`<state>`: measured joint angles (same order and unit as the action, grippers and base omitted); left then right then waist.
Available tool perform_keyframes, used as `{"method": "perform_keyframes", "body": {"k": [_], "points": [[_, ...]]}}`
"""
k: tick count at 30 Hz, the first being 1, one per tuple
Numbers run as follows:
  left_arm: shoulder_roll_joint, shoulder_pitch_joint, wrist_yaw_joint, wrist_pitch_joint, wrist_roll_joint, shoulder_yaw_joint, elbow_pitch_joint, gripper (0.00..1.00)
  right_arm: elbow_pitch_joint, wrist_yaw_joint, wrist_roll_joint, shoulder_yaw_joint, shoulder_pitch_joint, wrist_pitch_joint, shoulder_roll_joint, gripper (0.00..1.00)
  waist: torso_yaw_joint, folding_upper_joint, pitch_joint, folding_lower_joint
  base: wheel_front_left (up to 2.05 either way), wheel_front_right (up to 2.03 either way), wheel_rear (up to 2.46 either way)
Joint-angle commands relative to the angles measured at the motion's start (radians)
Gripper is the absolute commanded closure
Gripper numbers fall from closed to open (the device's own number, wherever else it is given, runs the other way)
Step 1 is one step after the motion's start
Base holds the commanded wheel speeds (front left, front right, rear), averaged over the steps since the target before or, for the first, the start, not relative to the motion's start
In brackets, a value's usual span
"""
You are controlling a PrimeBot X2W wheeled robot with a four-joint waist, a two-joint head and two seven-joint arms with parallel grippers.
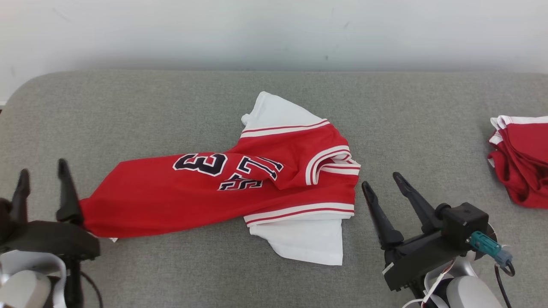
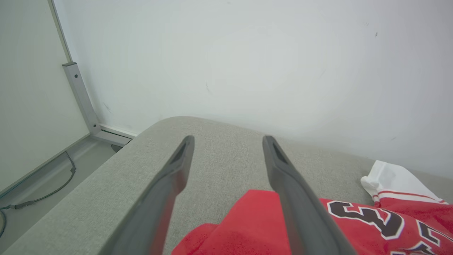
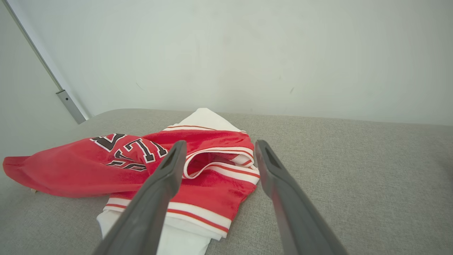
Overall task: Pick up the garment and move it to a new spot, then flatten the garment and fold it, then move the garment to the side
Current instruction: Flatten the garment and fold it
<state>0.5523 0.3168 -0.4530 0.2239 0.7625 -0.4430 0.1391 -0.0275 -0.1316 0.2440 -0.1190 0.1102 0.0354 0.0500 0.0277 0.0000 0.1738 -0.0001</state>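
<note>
The garment point(image 1: 231, 188) is a red jersey with white sleeves, striped trim and dark lettering. It lies crumpled across the middle of the grey surface point(image 1: 141, 115), collar to the right. My left gripper point(image 1: 42, 177) stands open at the garment's left end, just off the hem, nothing between its fingers. In the left wrist view the open left gripper point(image 2: 228, 145) hangs over the grey surface with the garment point(image 2: 254, 223) under the right finger. My right gripper point(image 1: 381, 179) is open just right of the collar. The right wrist view shows the right gripper point(image 3: 217, 147) open beside the garment's collar point(image 3: 216, 166).
A second red and white garment point(image 1: 520, 158) lies bunched at the right edge of the surface. A white wall point(image 1: 274, 30) runs behind. In the left wrist view, floor, a cable point(image 2: 42, 193) and a metal frame post point(image 2: 79, 95) lie beyond the surface's left end.
</note>
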Motion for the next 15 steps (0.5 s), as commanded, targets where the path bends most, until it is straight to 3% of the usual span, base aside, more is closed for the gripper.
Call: {"method": "perform_keyframes", "body": {"k": [1,7,15], "points": [[-0.002,-0.003,0.015,0.013,-0.016,-0.005,-0.026,0.0,0.002,0.002,-0.006,0.011,-0.006,0.006,0.002,0.0,0.009,0.0,-0.008,0.0001,0.0,0.0,0.0],[-0.034,-0.029,0.112,0.041,-0.075,-0.017,-0.146,0.0,0.002,0.002,0.004,0.039,-0.012,0.016,0.001,0.0,0.021,0.0,-0.028,0.0001,0.0,0.0,0.0],[-0.171,-0.128,0.245,0.043,-0.154,0.099,-0.25,0.0,-0.002,0.002,0.026,0.08,-0.025,0.038,0.001,0.0,0.033,0.0,-0.058,0.0001,0.0,0.0,0.0]]}}
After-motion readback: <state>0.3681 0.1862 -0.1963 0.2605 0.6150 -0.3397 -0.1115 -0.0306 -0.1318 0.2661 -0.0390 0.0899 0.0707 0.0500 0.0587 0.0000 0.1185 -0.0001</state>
